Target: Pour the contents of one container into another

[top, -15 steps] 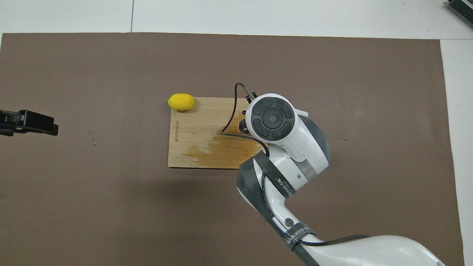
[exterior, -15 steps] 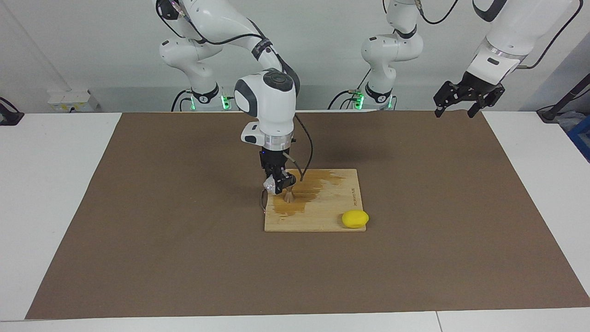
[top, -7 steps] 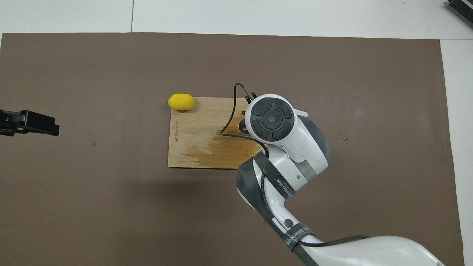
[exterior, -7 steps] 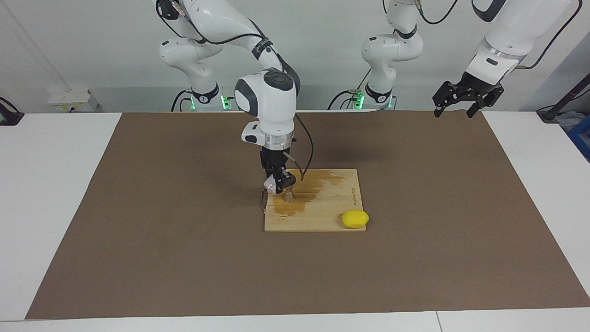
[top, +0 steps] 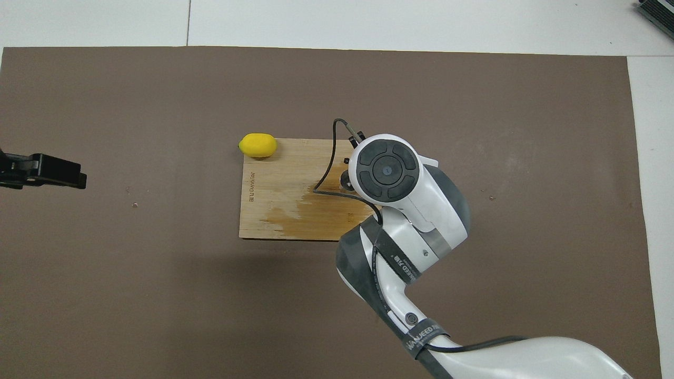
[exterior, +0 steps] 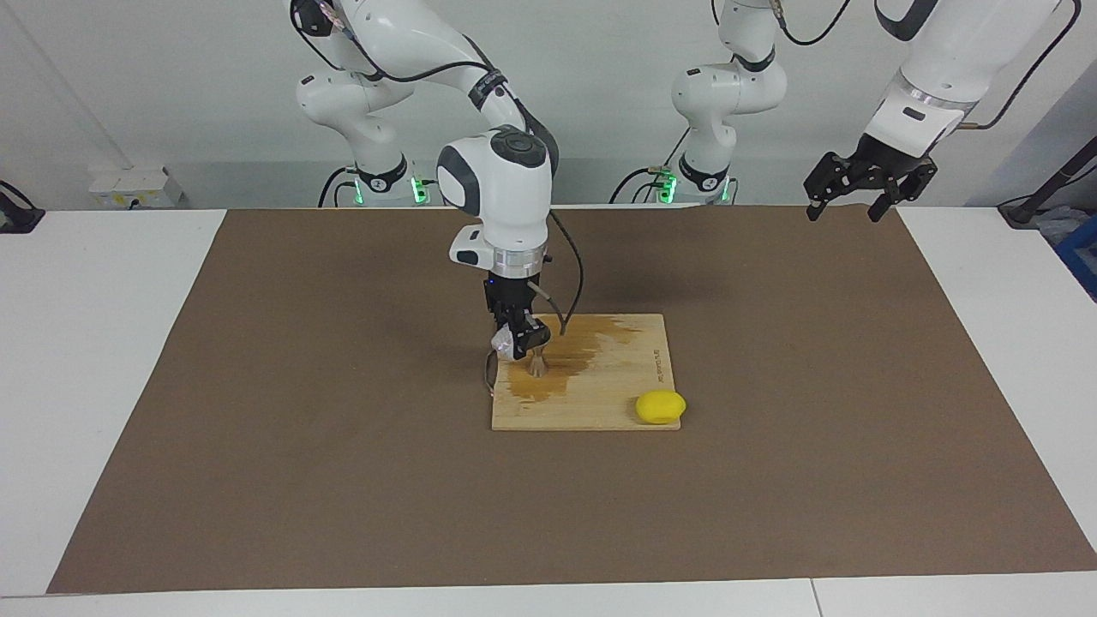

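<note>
My right gripper [exterior: 519,341] is low over the wooden board [exterior: 600,390] and is shut on the small clear glass tumbler [exterior: 501,343], which is tipped on its side. The silver hourglass jigger [exterior: 537,367] stands upright on the board just under and beside the tumbler. A dark wet stain spreads over the board around the jigger. In the overhead view my right arm's wrist [top: 387,169] hides the gripper, the tumbler and most of the jigger. My left gripper [exterior: 860,187] is open and empty, raised over the mat's edge at the left arm's end, and waits there.
A yellow lemon [exterior: 660,406] lies at the board's corner farthest from the robots, toward the left arm's end; it also shows in the overhead view [top: 257,145]. A brown mat [exterior: 257,428] covers the table. A black cable loops beside my right wrist.
My left gripper has drifted slightly sideways. My right gripper with the tumbler has stayed nearly still over the jigger.
</note>
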`<state>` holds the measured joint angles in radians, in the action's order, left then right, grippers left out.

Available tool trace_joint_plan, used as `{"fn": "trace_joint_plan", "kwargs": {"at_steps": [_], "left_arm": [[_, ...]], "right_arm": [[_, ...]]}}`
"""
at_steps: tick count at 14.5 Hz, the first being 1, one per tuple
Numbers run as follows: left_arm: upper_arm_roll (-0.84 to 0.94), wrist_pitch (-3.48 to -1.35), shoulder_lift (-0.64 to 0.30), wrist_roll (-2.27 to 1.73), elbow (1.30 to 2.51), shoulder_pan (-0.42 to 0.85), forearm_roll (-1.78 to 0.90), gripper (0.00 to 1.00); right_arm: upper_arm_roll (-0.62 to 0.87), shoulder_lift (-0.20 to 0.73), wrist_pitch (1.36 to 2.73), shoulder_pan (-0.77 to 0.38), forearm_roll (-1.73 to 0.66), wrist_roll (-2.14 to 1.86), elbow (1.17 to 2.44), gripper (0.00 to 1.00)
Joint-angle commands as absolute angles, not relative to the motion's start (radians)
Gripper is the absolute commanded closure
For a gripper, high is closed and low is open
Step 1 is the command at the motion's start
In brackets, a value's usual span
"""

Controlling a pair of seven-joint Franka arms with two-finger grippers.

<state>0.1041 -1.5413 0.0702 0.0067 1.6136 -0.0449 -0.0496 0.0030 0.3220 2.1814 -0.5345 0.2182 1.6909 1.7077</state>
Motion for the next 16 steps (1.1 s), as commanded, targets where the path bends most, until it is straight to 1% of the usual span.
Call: {"fn": "trace_joint_plan", "kwargs": {"at_steps": [1,7,13,16], "left_arm": [[0.107,-1.559,0.08,0.012,1.632,-0.044,-0.032,0.0],[0.106,-1.559,0.08,0.012,1.632,-0.055,-0.032,0.0],[0.106,-1.559,0.08,0.012,1.632,-0.057,-0.032,0.0],[0.106,-1.559,0.08,0.012,1.632,-0.057,-0.032,0.0]], "right_arm": [[0.006,0.305,2.189,-0.52,0.216,1.71,1.723,0.63],[0.006,0.304,2.181,-0.491,0.075,1.7,1.706,0.63],[0.005,0.307,2.168,-0.404,-0.145,1.625,1.69,0.64],[0.005,0.308,2.164,-0.318,-0.331,1.516,1.704,0.64]]}}
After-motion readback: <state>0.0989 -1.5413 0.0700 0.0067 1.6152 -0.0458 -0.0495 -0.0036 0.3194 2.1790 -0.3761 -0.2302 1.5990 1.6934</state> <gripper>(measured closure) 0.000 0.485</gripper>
